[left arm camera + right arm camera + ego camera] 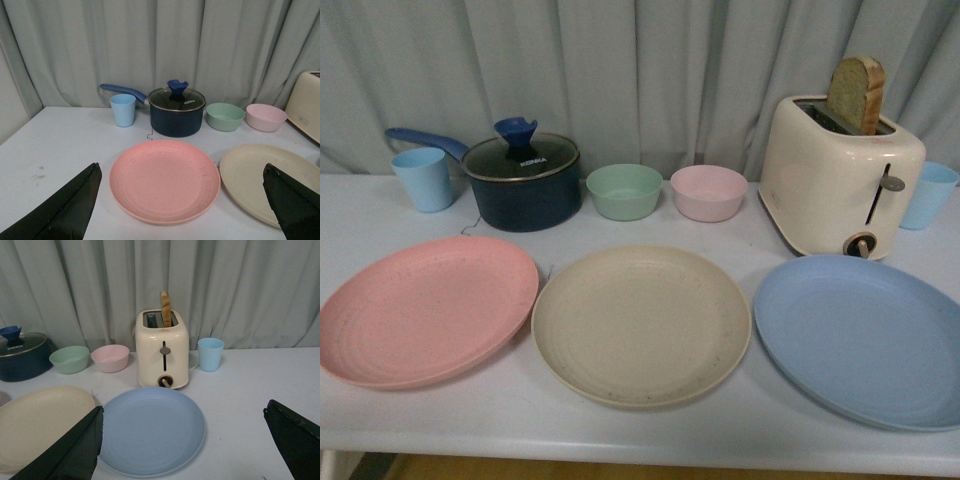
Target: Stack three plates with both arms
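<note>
Three plates lie side by side along the table's front: a pink plate [425, 308] at the left, a beige plate [641, 325] in the middle, a blue plate [865, 337] at the right. None overlaps another. Neither arm shows in the front view. In the left wrist view my left gripper [182, 200] is open, its black fingers [70, 207] spread wide either side of the pink plate [164, 180], short of it. My right gripper [182, 440] is also open, held back from the blue plate [151, 430], with nothing between its fingers [75, 450].
Along the back stand a light blue cup [423, 179], a dark lidded saucepan [521, 181], a green bowl [624, 191], a pink bowl [709, 192], a cream toaster [839, 175] holding a bread slice, and another blue cup [928, 195]. A curtain hangs behind.
</note>
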You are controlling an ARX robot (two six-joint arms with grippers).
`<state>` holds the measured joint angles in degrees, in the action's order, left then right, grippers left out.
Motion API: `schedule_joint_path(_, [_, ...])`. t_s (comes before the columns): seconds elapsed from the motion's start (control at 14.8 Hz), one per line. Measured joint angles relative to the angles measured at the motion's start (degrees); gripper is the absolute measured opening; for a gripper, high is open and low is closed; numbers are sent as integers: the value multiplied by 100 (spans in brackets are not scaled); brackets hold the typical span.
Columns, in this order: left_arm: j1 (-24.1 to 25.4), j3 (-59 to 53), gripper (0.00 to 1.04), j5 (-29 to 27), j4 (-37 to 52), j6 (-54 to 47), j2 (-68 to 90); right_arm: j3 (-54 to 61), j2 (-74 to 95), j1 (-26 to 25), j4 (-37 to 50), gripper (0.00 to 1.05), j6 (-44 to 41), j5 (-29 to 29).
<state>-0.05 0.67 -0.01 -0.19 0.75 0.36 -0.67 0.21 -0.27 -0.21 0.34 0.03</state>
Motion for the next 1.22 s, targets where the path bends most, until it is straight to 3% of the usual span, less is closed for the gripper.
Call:
schedule_joint_path(0.54, [0,0,98,0,0,2,0,0,0,0,0,98,0,0])
schedule_joint_path(0.61, [-122,164,98,-396,-584,103,136,0,0,0,2,98,0,0])
schedule_joint_path(0.68, [-188,721,98,-944,-1351,269,1309,0,0,0,-2,98,-4,-9])
schedule_joint_path(0.74, [175,1084,98,-811,-1211,98,2396,0,-2,0,4,98,-4,-4])
schedule_joint_path(0.88, [798,1523,98,44,-634,-251,4076,0,0,0,2,98,-4,-4])
schedule_joint_path(1.22, [1084,3189,98,647,-116,-1095,7368,0,0,0,0,98,-4,-4])
